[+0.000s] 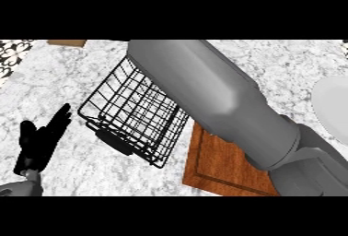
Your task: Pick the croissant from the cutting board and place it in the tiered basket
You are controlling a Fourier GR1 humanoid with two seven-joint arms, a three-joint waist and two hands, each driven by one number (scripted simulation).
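Observation:
The black wire tiered basket [136, 110] stands on the marble counter, left of centre. A wooden cutting board [221, 168] lies to its lower right, partly under my right forearm [217, 101]. That grey forearm runs from the lower right up across the basket's right side to the top of the view, where it is cut off, so the right hand does not show. No croissant is visible on the bare part of the board or in the basket. My left hand [41, 140] rests open at the lower left, fingers up, apart from the basket.
A white plate [332, 108] sits at the right edge. A small brown wooden item [66, 43] lies at the top left, beside patterned tiles [14, 53]. Bare marble counter [81, 166] lies between my left hand and the basket.

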